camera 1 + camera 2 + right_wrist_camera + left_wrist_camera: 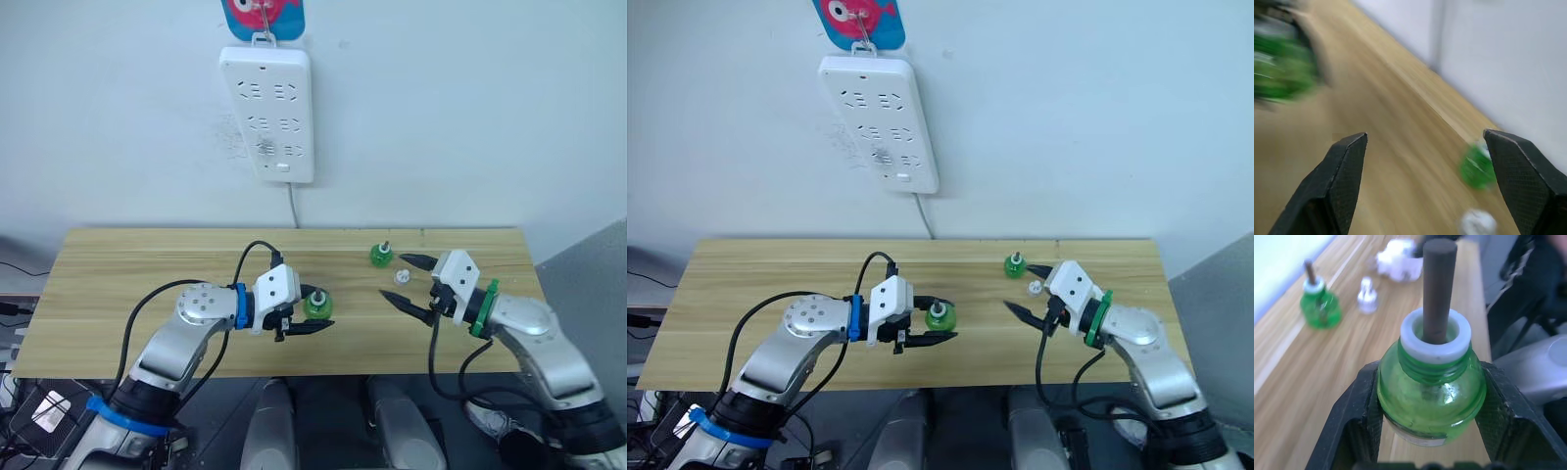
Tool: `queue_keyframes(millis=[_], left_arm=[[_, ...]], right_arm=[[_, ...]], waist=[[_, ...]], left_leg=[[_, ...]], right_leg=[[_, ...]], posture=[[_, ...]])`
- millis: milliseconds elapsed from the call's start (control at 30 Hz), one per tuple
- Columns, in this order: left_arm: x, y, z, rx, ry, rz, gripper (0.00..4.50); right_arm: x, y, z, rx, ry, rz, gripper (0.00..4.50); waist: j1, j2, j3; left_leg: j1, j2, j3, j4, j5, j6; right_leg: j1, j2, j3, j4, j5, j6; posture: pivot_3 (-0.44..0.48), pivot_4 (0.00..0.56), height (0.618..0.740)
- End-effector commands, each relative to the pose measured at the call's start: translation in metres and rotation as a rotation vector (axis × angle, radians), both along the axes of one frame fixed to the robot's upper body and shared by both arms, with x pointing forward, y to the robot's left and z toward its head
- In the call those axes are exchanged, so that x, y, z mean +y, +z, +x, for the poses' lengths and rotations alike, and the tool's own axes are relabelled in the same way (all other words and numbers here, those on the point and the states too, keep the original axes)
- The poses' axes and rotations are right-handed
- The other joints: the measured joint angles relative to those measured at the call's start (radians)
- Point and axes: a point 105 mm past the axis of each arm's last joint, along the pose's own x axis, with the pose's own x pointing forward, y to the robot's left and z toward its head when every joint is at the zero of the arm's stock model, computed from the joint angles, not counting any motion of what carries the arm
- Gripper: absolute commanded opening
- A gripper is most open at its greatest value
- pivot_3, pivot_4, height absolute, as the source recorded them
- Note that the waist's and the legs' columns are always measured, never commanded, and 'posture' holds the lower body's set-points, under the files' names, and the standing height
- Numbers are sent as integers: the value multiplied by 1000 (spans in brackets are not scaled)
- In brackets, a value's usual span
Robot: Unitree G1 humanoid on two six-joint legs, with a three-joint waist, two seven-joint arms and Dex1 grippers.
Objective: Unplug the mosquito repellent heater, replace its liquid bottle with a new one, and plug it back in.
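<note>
My left gripper is shut on a translucent green bottle with a white collar and a bare dark wick, held well above the wooden table near its front middle. A second green bottle with a thin wick stands farther back and to the right. I cannot tell which of the two is the new one. A small whitish cap lies in front of it. My right gripper is open and empty, its fingers on either side of the cap. The mosquito repellent heater is out of view.
A long white power strip hangs on the wall above the table with nothing plugged in. Its cord drops behind the table's back edge. Black cables loop from both wrists over the table's front edge.
</note>
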Motion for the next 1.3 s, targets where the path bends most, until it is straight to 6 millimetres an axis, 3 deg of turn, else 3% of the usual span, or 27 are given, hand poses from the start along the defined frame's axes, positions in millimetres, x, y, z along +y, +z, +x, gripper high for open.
queue_keyframes(millis=[33, 200, 433, 533, 767, 800, 1067, 1233, 1267, 1300], left_arm=[[-12, 8, -2, -25, -93, -30, 2230], [-20, 17, 5, -51, -118, -49, 2230], [-25, 26, 4, -81, -140, -70, 2230], [-23, 25, 4, -91, -145, -59, 2230], [-24, 25, 4, -113, -151, -66, 2230], [-25, 26, 4, -116, -152, -69, 2230], [-24, 29, -4, -84, -157, -108, 2230], [-23, 36, 1, -110, -102, -164, 2230], [-23, 36, 2, -120, -102, -157, 2941], [-23, 35, 2, -127, -102, -152, 3213]], right_arm=[[33, 16, -24, 50, 149, 12, 3954], [52, 20, -24, 69, 180, 36, 3954], [63, 15, -19, 47, 184, 49, 3954], [65, 15, -17, 34, 184, 65, 3351], [68, 11, -15, 2, 187, 49, 896], [68, 11, -15, -8, 188, 40, 792], [67, 17, -12, -90, 192, 34, 792], [61, 25, -13, -108, 191, 60, 792], [59, 26, -13, -111, 190, 65, 792], [57, 27, -13, -115, 189, 69, 792]], waist=[[0, 0, -1], [2, -1, -2], [2, -1, -2], [2, -1, -3], [2, -1, -11], [2, -1, -13], [2, -1, -27], [3, -2, -41], [4, -2, -47], [4, -2, -52]], left_leg=[[0, 0, 0, 0, 0, 0], [-1, -1, -1, 1, 0, 0], [-2, 0, -1, 1, 0, 0], [-2, 0, -1, 1, 0, 0], [-2, 0, -1, 1, 2, -3], [-2, 0, -1, 1, 2, -3], [-2, 0, -1, 0, 2, -3], [-2, 0, -1, 0, 2, -3], [-2, 0, -1, 0, 2, -3], [-2, 0, -1, 0, 2, -3]], right_leg=[[0, 0, -1, 0, 0, 0], [0, -1, -1, -2, 0, 0], [0, -1, -2, -2, 0, 0], [0, -1, -2, -2, 0, 0], [0, -1, -2, -2, 0, 0], [0, -1, -2, -2, 0, 0], [0, -1, -2, -2, 0, 0], [0, -1, -2, -2, 0, 0], [0, -1, -2, -3, 0, 0], [0, -1, -2, -3, 0, 0]], posture=[[-21, 280, 740], [-19, 267, 740], [-11, 252, 740], [-6, 248, 740], [1, 231, 740], [1, 230, 740], [8, 213, 740], [11, 191, 740], [11, 185, 740], [7, 180, 740]])
